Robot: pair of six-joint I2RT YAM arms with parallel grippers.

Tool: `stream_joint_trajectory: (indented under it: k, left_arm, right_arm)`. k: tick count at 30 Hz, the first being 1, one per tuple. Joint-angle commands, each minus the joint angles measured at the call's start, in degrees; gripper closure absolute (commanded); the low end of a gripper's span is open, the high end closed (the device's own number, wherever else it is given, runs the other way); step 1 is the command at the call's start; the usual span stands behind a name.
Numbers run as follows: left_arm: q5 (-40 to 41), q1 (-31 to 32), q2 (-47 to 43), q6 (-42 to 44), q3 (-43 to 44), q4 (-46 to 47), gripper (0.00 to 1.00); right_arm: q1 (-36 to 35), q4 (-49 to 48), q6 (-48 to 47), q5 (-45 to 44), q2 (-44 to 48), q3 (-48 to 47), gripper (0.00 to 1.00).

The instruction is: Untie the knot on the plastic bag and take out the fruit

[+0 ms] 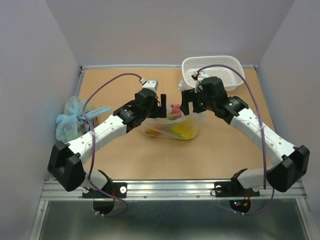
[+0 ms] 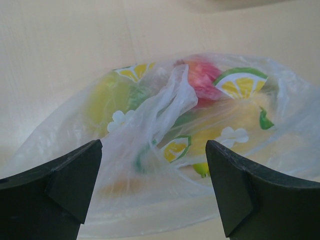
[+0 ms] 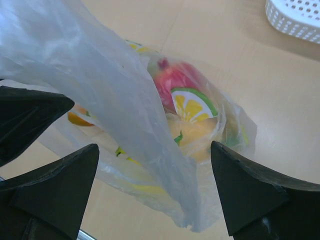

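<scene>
The clear plastic bag (image 1: 172, 128) with lemon-slice prints lies mid-table, holding the fruit: a red piece (image 2: 202, 80), a yellow piece (image 2: 106, 95), and an orange piece (image 3: 77, 119). In the left wrist view a twisted handle of the bag (image 2: 172, 97) stands up; I cannot tell whether a knot is still tied. My left gripper (image 1: 162, 104) is open just above the bag's left side (image 2: 154, 150). My right gripper (image 1: 186, 101) is open over the bag's right side, and a loose flap of bag film (image 3: 125, 110) hangs between its jaws (image 3: 155, 150) without being pinched.
A white perforated basket (image 1: 235, 67) stands at the back right. A light-blue knotted bag (image 1: 72, 117) sits at the left edge. The two grippers face each other closely over the clear bag. A dark part of the other arm (image 3: 27, 117) shows in the right wrist view.
</scene>
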State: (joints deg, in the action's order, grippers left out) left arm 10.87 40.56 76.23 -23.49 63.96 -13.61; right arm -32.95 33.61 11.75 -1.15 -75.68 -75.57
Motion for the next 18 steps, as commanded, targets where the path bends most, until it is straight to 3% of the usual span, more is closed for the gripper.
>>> stream_joint_trajectory:
  k: [1,2,3,6,12,14,18]
  left_arm:
    - [3.45,1.89,4.08,2.39,3.36,-0.37,0.04]
    - [3.71,2.16,5.06,2.04,3.19,-0.54,0.04]
    - [4.5,2.16,6.38,0.21,2.66,-1.76,0.04]
    - [6.7,2.16,5.69,-6.01,-0.58,-2.39,0.06]
    - [4.42,2.33,-4.93,-13.68,-18.24,6.73,0.13]
    - [3.81,2.25,-8.98,-16.15,-24.04,9.11,0.18]
    - [0.48,2.25,-12.42,-16.86,-29.15,14.99,0.26]
  right_arm:
    - [0.17,1.55,-0.59,-4.2,-0.43,3.4,0.06]
    - [0.17,1.55,-0.41,-6.21,-0.26,4.63,0.11]
    - [0.08,1.46,1.94,-11.02,0.7,7.51,0.31]
    - [0.17,1.29,7.84,-15.63,4.74,12.88,0.76]
    - [0.17,-3.97,24.0,-17.14,21.16,31.77,0.98]
    - [0.17,-10.18,27.52,-15.74,28.52,40.19,1.0]
    - [0.17,-20.15,32.18,-7.92,34.37,50.14,0.99]
